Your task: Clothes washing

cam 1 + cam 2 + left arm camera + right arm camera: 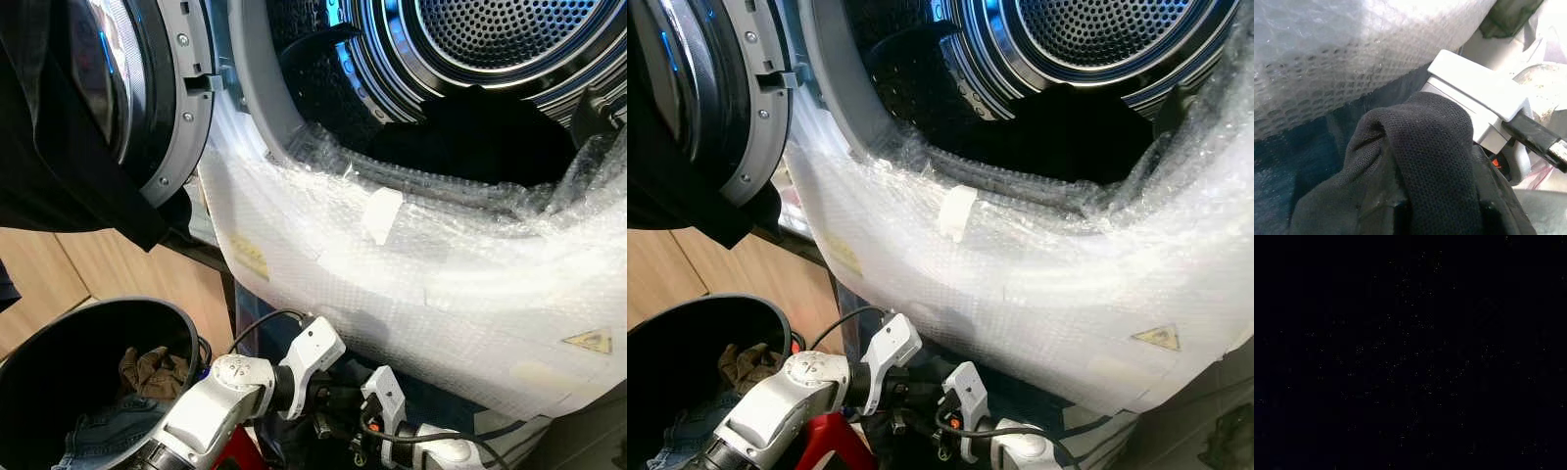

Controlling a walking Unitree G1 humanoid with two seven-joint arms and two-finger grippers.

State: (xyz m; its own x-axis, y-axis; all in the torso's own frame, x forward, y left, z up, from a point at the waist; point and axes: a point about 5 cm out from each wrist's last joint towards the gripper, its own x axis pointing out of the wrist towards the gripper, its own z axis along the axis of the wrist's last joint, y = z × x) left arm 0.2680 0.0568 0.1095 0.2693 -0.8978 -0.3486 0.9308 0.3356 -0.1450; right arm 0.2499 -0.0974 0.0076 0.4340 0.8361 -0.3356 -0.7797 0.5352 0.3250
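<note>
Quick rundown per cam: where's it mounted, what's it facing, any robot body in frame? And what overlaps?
Left eye view: head, looking forward and down at the open washer drum, bubble wrap on its front, laundry bin; both silver arms low.
Right eye view: same head, same scene; left arm shows.
Left wrist view: left wrist, facing black mesh garment right at the lens, bubble wrap behind.
Right wrist view: nearly black, nothing readable.
Shared: both eyes share the scene; left wrist shares the bubble wrap.

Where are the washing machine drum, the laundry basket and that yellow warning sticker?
washing machine drum (509, 29), left eye view, perforated back wall.
laundry basket (59, 338), left eye view, dark rim.
yellow warning sticker (589, 341), left eye view, triangle's middle.
</note>
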